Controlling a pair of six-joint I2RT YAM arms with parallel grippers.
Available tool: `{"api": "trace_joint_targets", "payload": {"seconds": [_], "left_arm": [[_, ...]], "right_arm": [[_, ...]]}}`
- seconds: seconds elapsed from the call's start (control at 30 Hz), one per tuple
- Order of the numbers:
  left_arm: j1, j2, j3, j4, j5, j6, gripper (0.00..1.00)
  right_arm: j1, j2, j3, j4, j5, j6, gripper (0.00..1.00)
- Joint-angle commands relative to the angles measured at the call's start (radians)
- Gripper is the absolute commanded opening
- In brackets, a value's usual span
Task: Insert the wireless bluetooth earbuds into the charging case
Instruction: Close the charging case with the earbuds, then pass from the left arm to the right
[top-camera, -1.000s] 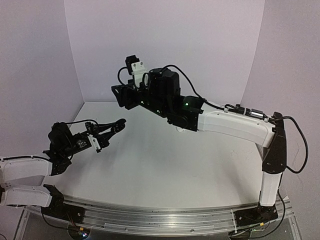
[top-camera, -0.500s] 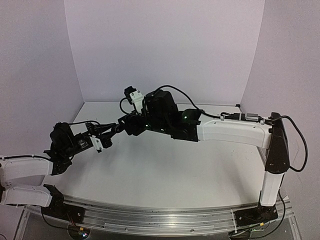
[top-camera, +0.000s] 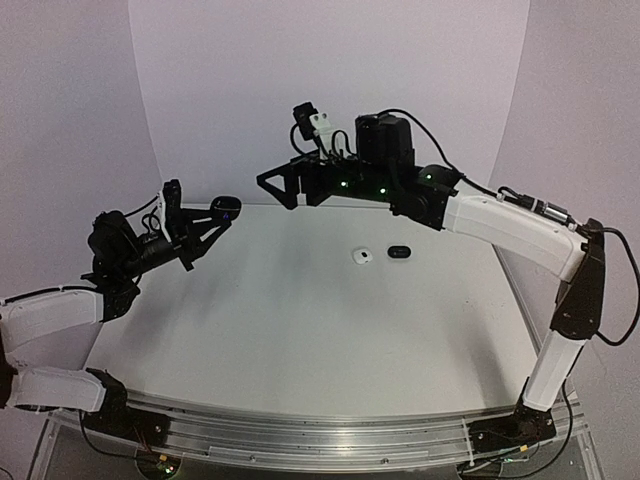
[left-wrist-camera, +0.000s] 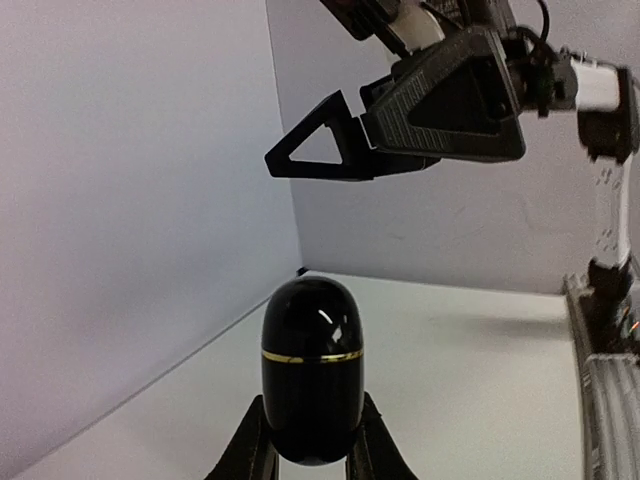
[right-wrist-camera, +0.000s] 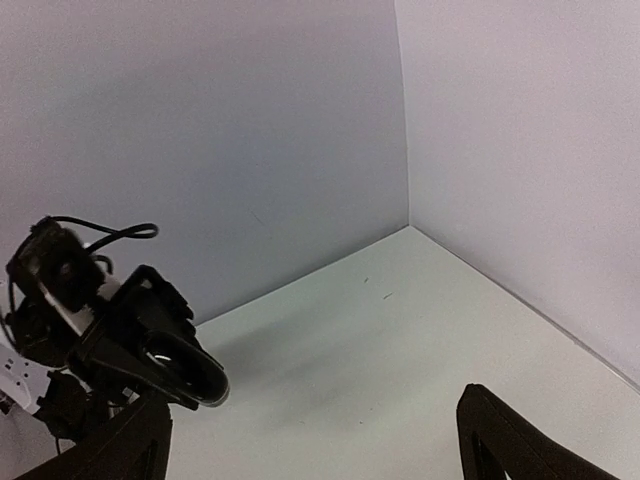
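Black and glossy with a thin gold band, the charging case stands upright, clamped between the fingers of my left hand above the tabletop. My right hand hangs just across from it, fingers spread wide apart. Below and behind that hand, a small white piece and a small black piece lie side by side on the tabletop, too small to tell whether they are earbuds or cases.
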Motion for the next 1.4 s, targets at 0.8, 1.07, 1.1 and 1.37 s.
{"api": "trace_joint_targets", "payload": {"seconds": [0.8,1.07,1.1,1.37], "left_arm": [[-0.009,0.199,0.129,0.687,0.197,-1.047,0.00],[-0.015,0.195,0.123,0.690,0.189,-1.040,0.00],[-0.015,0.195,0.124,0.690,0.187,-1.039,0.00],[-0.016,0.189,0.124,0.693,0.187,-1.031,0.00]], "right_arm": [[-0.037,0.185,0.133,0.388,-0.533,0.267,0.66],[-0.038,0.207,0.159,0.389,-0.567,0.299,0.41],[-0.037,0.208,0.157,0.389,-0.572,0.300,0.39],[-0.038,0.235,0.181,0.389,-0.625,0.321,0.14]]}}
